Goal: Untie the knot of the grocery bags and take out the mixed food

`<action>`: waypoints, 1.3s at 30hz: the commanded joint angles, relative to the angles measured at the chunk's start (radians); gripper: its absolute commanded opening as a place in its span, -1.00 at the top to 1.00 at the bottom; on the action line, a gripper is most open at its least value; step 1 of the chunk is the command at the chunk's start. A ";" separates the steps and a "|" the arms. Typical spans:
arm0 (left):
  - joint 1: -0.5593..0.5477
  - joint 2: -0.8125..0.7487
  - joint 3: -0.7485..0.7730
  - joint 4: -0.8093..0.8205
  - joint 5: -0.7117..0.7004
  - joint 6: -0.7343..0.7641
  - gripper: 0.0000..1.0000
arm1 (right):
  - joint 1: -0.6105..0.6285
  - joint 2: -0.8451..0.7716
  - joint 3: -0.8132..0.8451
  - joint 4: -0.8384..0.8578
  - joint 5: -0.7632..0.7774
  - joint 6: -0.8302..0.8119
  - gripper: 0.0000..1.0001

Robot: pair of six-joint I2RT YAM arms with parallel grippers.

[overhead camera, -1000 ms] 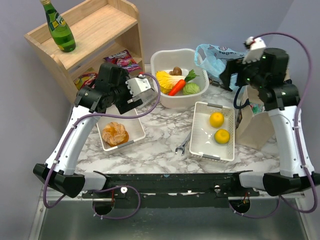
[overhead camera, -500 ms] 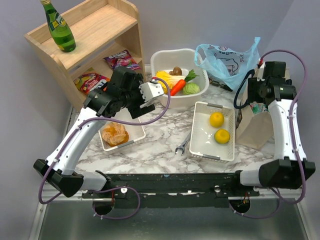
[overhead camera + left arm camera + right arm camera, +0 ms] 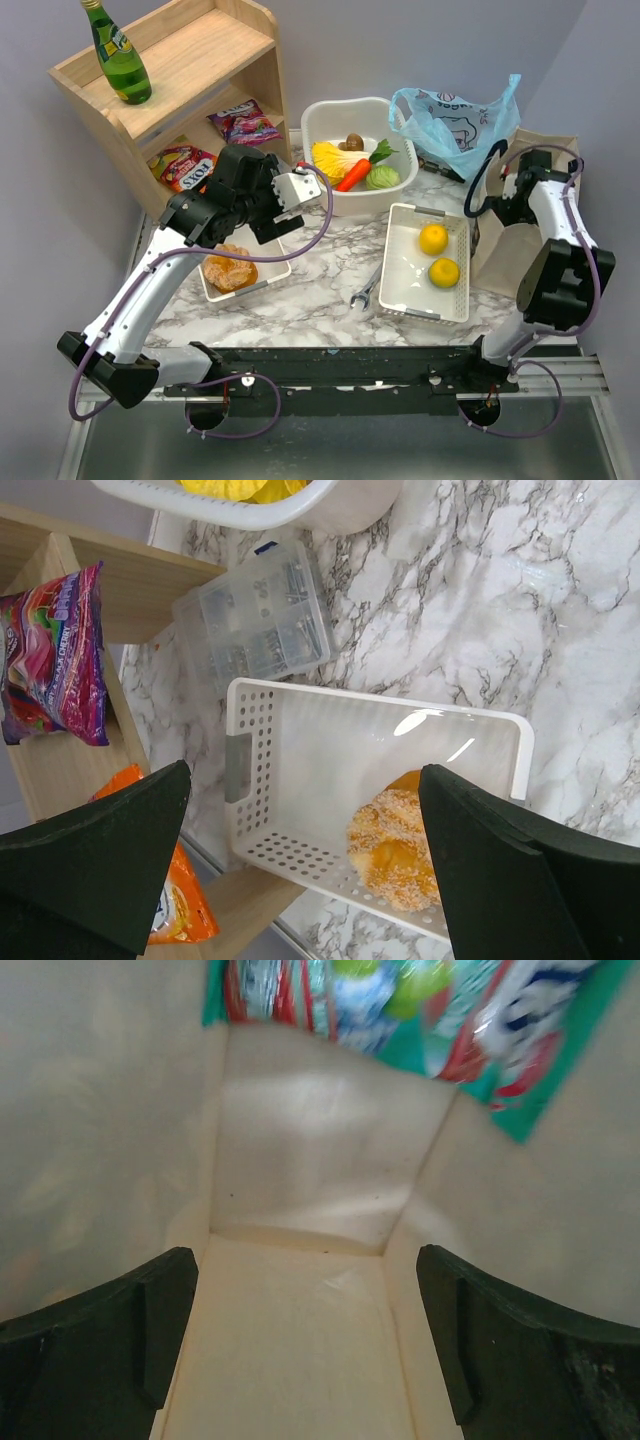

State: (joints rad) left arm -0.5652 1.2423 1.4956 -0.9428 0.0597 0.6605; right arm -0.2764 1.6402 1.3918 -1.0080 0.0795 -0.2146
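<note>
table (image 3: 310, 300): white marble with grey veins, a plain grey wall behind it.
bag (image 3: 455, 120): light blue and crumpled, standing up at 1 o'clock on the table, at 11 o'clock of the tote.
knot: cannot tell whether the handles are tied.
bowl (image 3: 345, 103): white, at 12 o'clock on the table and 9 o'clock of the bag. It holds the leafy cabbage (image 3: 328, 160), mushroom (image 3: 354, 141), carrot (image 3: 356, 173) and green cabbage (image 3: 383, 178).
fruits (image 3: 433, 239): two, yellow, in the right tray (image 3: 412, 285), at 5 o'clock of the bowl.
bread (image 3: 395, 845): golden-brown, in the left tray (image 3: 340, 740), at 8 o'clock of the bowl.
left gripper (image 3: 305, 775): spread wide with nothing between the fingers, above the left tray.
right gripper (image 3: 305, 1260): down inside the tote (image 3: 510, 260) at 3 o'clock on the table, spread wide and empty. A green packet (image 3: 400, 1010) lies against the tote's wall ahead.
wrench (image 3: 365, 290): flat on the marble between the two trays.
screw box (image 3: 260, 615): clear, just beside the left tray on its bowl side.
shelf (image 3: 190, 50): wooden, at 10 o'clock. The bottle (image 3: 118, 55) stands upright on top; the purple packet (image 3: 243, 123) and orange packet (image 3: 185, 165) lie on the lower boards.
</note>
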 commanded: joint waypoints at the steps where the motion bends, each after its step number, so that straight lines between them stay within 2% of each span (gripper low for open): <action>1: -0.005 0.006 0.033 -0.010 -0.025 -0.013 -0.97 | -0.006 0.087 -0.084 0.006 -0.034 -0.039 -0.99; 9: -0.008 0.041 0.068 -0.051 -0.040 -0.003 -0.97 | -0.011 0.300 -0.152 0.120 -0.037 -0.056 -1.00; 13: -0.009 0.055 0.079 -0.061 -0.052 0.003 -0.97 | -0.012 0.355 -0.208 0.197 -0.020 -0.064 -0.92; 15: -0.009 0.058 0.078 -0.063 -0.052 0.005 -0.97 | -0.024 0.372 -0.231 0.237 -0.016 -0.067 -0.81; 19: -0.009 0.060 0.076 -0.062 -0.052 0.008 -0.97 | -0.062 0.397 -0.241 0.286 -0.020 -0.101 -0.31; 21: -0.009 0.064 0.078 -0.062 -0.052 0.010 -0.97 | -0.089 0.373 -0.222 0.307 -0.036 -0.112 -0.21; 27: -0.012 0.075 0.099 -0.075 -0.040 0.007 -0.97 | -0.107 0.227 -0.094 0.302 -0.222 -0.117 -0.31; 31: -0.018 0.081 0.104 -0.082 -0.035 0.000 -0.97 | -0.107 0.162 -0.069 0.386 -0.239 -0.106 -0.57; 39: -0.022 0.092 0.099 -0.096 -0.049 0.014 -0.97 | -0.107 0.272 -0.074 0.516 -0.174 -0.060 -0.81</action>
State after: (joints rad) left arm -0.5804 1.3277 1.5761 -1.0149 0.0261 0.6659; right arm -0.3798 1.8408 1.3125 -0.5888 -0.1116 -0.2985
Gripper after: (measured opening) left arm 0.983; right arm 0.895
